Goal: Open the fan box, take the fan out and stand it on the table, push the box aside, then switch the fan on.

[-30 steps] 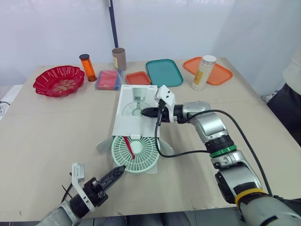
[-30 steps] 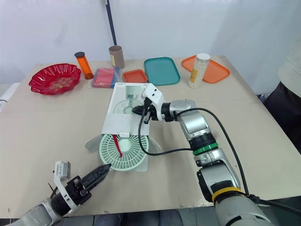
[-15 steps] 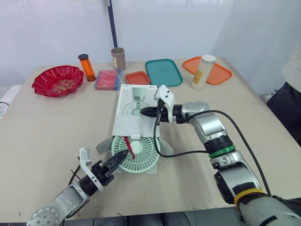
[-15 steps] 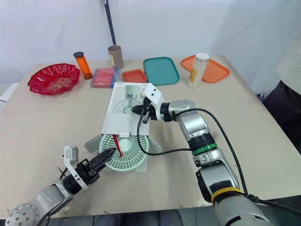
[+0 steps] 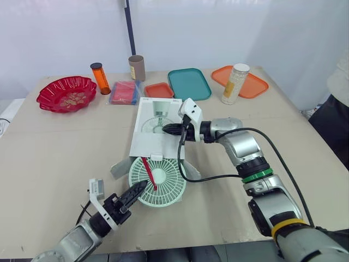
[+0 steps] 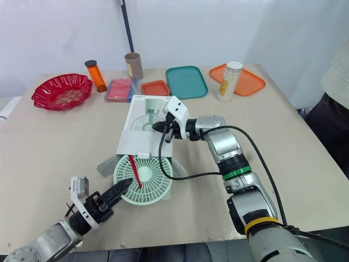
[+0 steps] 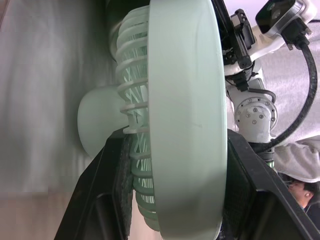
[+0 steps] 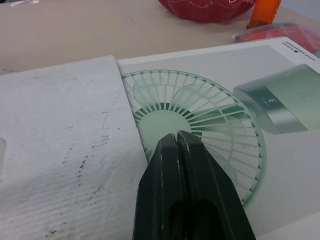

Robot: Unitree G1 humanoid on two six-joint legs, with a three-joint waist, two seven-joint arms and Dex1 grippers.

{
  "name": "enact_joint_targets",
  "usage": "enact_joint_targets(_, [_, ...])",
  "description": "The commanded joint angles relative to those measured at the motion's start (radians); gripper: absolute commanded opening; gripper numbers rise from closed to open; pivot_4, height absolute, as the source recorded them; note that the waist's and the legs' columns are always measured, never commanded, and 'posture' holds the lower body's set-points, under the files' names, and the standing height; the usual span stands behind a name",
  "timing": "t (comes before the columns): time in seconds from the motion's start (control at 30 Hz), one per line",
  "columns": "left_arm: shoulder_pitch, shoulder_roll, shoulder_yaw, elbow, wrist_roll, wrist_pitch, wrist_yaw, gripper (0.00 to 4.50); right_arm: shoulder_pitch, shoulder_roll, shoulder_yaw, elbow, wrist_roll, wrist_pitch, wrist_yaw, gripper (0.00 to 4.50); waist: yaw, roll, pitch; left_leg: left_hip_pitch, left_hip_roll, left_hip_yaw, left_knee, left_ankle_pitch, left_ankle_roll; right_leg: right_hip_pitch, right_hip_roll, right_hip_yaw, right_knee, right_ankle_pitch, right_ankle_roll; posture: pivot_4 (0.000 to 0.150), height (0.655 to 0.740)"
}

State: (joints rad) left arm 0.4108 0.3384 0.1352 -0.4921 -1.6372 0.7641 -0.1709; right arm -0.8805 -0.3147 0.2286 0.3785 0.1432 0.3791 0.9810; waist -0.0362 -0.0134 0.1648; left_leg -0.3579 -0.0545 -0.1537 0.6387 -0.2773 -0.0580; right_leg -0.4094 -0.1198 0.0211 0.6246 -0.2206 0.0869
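A white fan box (image 5: 158, 126) lies flat mid-table, its near end open with the flaps spread. A round mint-green fan (image 5: 159, 183) with a red strip across its grille sticks out of that end. My left gripper (image 5: 136, 190) reaches in from the near left and is shut on the fan's rim. In the left wrist view its black fingers (image 7: 107, 200) clamp the fan rim (image 7: 185, 115) from both sides. My right gripper (image 5: 167, 130) is shut, with its tip (image 8: 177, 137) resting on the printed box top (image 8: 75, 150).
Along the far edge stand a red bowl (image 5: 67, 93), an orange bottle (image 5: 101, 78), a brown cup (image 5: 137, 67), a red packet (image 5: 125, 91), a small orange tray (image 5: 160, 89), a teal tray (image 5: 189, 83) and an orange tray (image 5: 256, 87) with a jar (image 5: 233, 83) in front of it. A person (image 5: 338, 103) stands at the right.
My left gripper rose from the near edge to the fan and closed on its rim. The fan has since slid a little further out of the box. The right gripper has stayed put.
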Motion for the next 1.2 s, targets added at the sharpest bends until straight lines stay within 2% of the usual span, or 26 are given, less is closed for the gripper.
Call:
enact_joint_targets(0.03, [0.091,0.016,0.016,-0.036,-0.021,0.002,0.011,1.76,-0.015,0.001,-0.02,-0.027,0.013,-0.01,0.006,0.0,-0.003,0.0,0.0,0.0,0.0,0.0,0.0,0.0,0.0,0.0,0.0,0.0,0.0,0.0,0.0,0.15,0.7384])
enact_joint_targets(0.23, [0.189,0.007,0.015,-0.086,-0.034,-0.021,0.005,1.76,-0.017,0.0,-0.024,-0.034,0.018,-0.01,0.007,0.0,-0.003,0.0,0.0,0.0,0.0,0.001,0.0,0.0,0.0,0.0,0.0,0.0,0.0,-0.001,0.0,0.15,0.7384])
enact_joint_targets(0.4, [0.179,-0.002,0.0,-0.079,-0.014,-0.041,0.014,1.76,-0.019,0.003,-0.026,-0.046,0.03,-0.004,0.015,0.0,-0.003,0.0,0.0,0.0,0.001,0.001,0.0,0.0,0.0,0.0,0.0,0.0,0.0,-0.001,0.0,0.15,0.7384])
enact_joint_targets(0.43, [0.171,-0.002,-0.003,-0.077,-0.008,-0.044,0.013,2.25,-0.022,0.002,-0.034,-0.068,0.048,0.012,0.023,0.25,-0.003,0.0,0.0,0.0,0.001,0.001,0.0,0.0,0.0,0.0,0.0,0.0,0.0,-0.001,0.0,0.15,0.7384])
enact_joint_targets(0.5, [0.16,0.002,-0.007,-0.074,-0.002,-0.043,0.015,2.78,-0.026,-0.004,-0.049,-0.109,0.079,0.045,0.04,0.57,-0.002,0.0,0.0,0.0,0.001,0.001,0.0,0.0,0.0,0.0,0.0,0.0,0.0,0.0,0.0,0.15,0.7384])
enact_joint_targets(0.6, [0.172,0.014,0.0,-0.083,-0.012,-0.042,-0.001,3.81,-0.023,-0.026,-0.079,-0.178,0.131,0.102,0.06,1.67,-0.002,0.001,0.0,0.0,0.001,0.0,0.0,0.0,0.0,0.0,0.0,0.0,0.0,-0.001,0.0,0.15,0.7384])
enact_joint_targets(0.67, [0.182,0.02,0.011,-0.091,-0.022,-0.045,-0.007,4.46,-0.013,-0.051,-0.105,-0.235,0.17,0.144,0.07,2.57,-0.002,0.001,0.001,0.0,0.001,0.0,0.0,-0.001,0.001,0.0,0.0,0.0,0.0,-0.001,0.0,0.15,0.7384])
enact_joint_targets(0.77, [0.194,0.033,0.03,-0.112,-0.051,-0.05,-0.015,4.5,-0.004,-0.084,-0.151,-0.291,0.22,0.201,0.06,3.86,-0.001,0.001,0.001,-0.001,0.001,0.0,0.0,-0.001,0.001,0.0,0.0,0.0,0.0,-0.001,0.0,0.15,0.7384])
enact_joint_targets(0.8, [0.198,0.039,0.033,-0.117,-0.054,-0.052,-0.013,4.5,0.002,-0.093,-0.165,-0.305,0.231,0.211,0.054,4.41,-0.001,0.001,0.001,-0.001,0.001,0.0,0.0,-0.001,0.001,0.0,0.0,0.0,0.0,-0.001,-0.001,0.15,0.7384])
enact_joint_targets(1.0, [0.261,0.114,0.108,-0.177,-0.039,-0.05,-0.077,4.5,0.108,-0.202,-0.247,-0.443,0.33,0.237,0.11,4.46,0.005,-0.001,0.002,-0.002,0.001,0.0,0.0,-0.001,0.001,0.0,0.0,0.0,-0.001,-0.002,-0.001,0.15,0.7384])
enact_joint_targets(1.2, [0.313,0.204,0.233,-0.166,-0.058,-0.038,-0.175,4.5,0.214,-0.294,-0.251,-0.561,0.396,0.221,0.193,4.46,0.004,0.001,0.006,-0.001,0.003,0.003,0.0,-0.002,0.002,-0.001,0.001,0.0,-0.002,-0.003,-0.003,0.15,0.7384])
